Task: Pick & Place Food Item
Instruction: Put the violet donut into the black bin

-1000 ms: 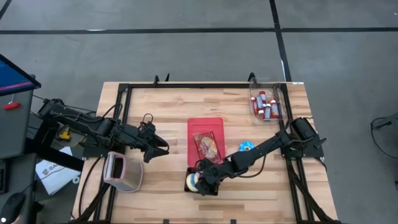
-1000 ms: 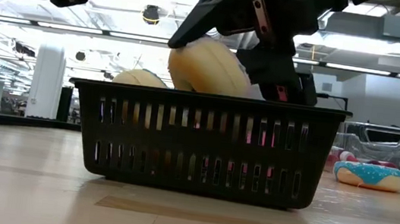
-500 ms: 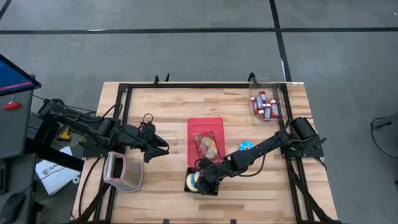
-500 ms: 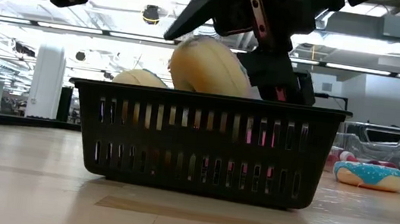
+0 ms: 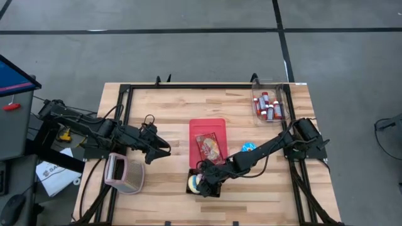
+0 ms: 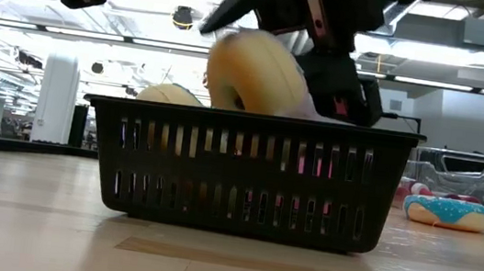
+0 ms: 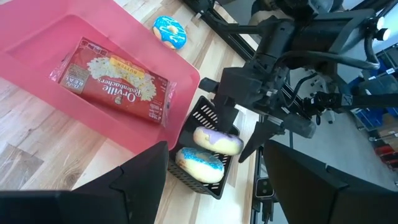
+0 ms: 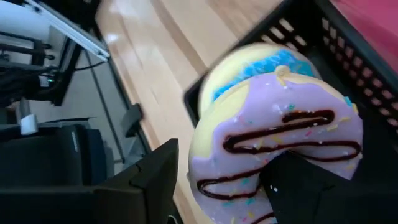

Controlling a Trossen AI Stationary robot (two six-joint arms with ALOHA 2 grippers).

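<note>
A black slotted basket (image 6: 245, 182) stands near the table's front edge, in front of the red tray (image 5: 196, 125). Two donuts are in it. One with blue icing (image 7: 200, 163) lies low. One with purple icing and chocolate stripes (image 8: 280, 137) stands on edge on top, rising above the rim (image 6: 254, 72). My right gripper (image 5: 205, 177) reaches slanting down into the basket. It is open, with a finger on either side of the purple donut. My left gripper (image 5: 167, 150) hangs open above the table, left of the tray. My right gripper has one finger (image 8: 152, 183) on each side of the purple donut's rim. I cannot tell whether either finger touches it. The donut rests on edge on the blue-iced donut (image 8: 261, 65) inside the basket.
A popcorn packet (image 5: 209, 148) lies in the red tray. A loose blue donut (image 5: 249, 148) sits on the table to the tray's right. A clear bin of small bottles (image 5: 268, 105) stands at the far right. A pink container (image 5: 124, 172) stands at the near left.
My right gripper has opened over the basket. In the low view its finger on the left has drawn up but is still close to the purple donut's rim. The donut stays on edge in the basket.
</note>
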